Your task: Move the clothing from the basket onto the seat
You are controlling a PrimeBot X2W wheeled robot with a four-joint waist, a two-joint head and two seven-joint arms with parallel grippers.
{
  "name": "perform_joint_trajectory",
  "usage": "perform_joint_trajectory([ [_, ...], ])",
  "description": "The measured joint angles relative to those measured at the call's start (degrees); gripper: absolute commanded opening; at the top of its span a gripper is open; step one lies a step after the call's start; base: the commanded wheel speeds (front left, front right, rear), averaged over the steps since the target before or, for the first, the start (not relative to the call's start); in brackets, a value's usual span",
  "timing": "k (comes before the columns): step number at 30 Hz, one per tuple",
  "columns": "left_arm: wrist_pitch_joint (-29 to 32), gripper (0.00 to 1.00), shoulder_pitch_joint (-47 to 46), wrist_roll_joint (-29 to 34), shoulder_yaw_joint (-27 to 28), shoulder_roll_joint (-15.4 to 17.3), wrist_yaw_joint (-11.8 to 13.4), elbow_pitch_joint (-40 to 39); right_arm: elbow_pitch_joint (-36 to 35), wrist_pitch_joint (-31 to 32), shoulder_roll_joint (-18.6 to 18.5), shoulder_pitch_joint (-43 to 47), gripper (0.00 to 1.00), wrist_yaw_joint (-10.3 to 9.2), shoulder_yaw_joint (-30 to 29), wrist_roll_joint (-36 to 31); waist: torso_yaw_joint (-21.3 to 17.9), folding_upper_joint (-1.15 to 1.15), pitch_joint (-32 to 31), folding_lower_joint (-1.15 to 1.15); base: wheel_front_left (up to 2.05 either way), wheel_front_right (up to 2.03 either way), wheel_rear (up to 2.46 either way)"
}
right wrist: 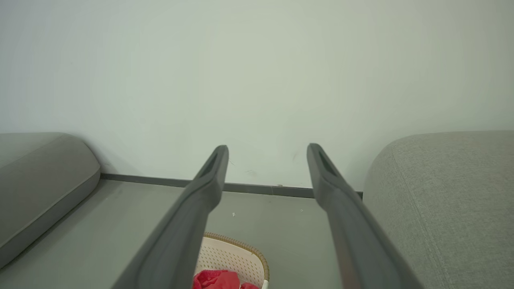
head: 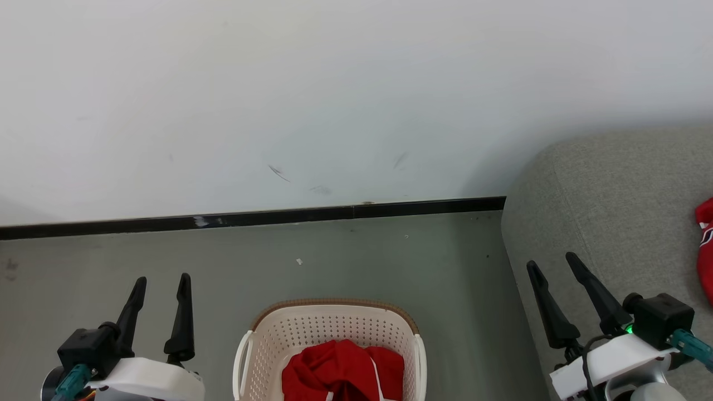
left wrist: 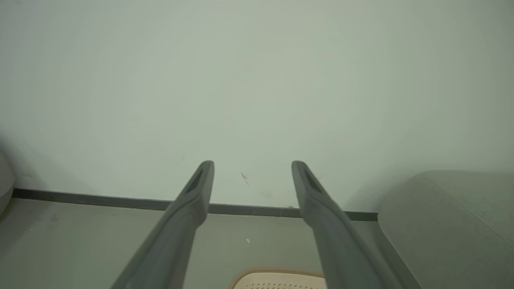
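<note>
A cream basket point(head: 262, 340) with a brown rim stands on the floor at the bottom centre, and red clothing point(head: 342, 370) is bunched inside it. The grey seat point(head: 607, 223) rises at the right; a second piece of red clothing point(head: 704, 245) lies on it at the frame's right edge. My left gripper point(head: 161, 281) is open and empty, raised left of the basket. My right gripper point(head: 554, 262) is open and empty over the seat's left edge. The right wrist view shows the basket point(right wrist: 237, 255), its red clothing point(right wrist: 217, 279) and the seat point(right wrist: 445, 196). The left wrist view catches the basket's rim point(left wrist: 277, 277).
A white wall point(head: 334, 94) with a black baseboard point(head: 250, 217) stands behind the basket. Grey floor point(head: 362, 262) lies between the wall and basket. In the right wrist view another grey cushion point(right wrist: 40, 188) sits at the left.
</note>
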Motion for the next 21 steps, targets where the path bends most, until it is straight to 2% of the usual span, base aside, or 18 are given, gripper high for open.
perform_joint_trajectory([
  [21, -0.09, 1.0, -0.15, 0.48, -2.42, -1.07, -3.23, 3.49, -2.0, 0.0, -0.48, -0.42, 1.0, 0.0, -0.94, -0.38, -0.63, 0.0, 1.91, 0.0, 0.0, 0.0, 0.0],
])
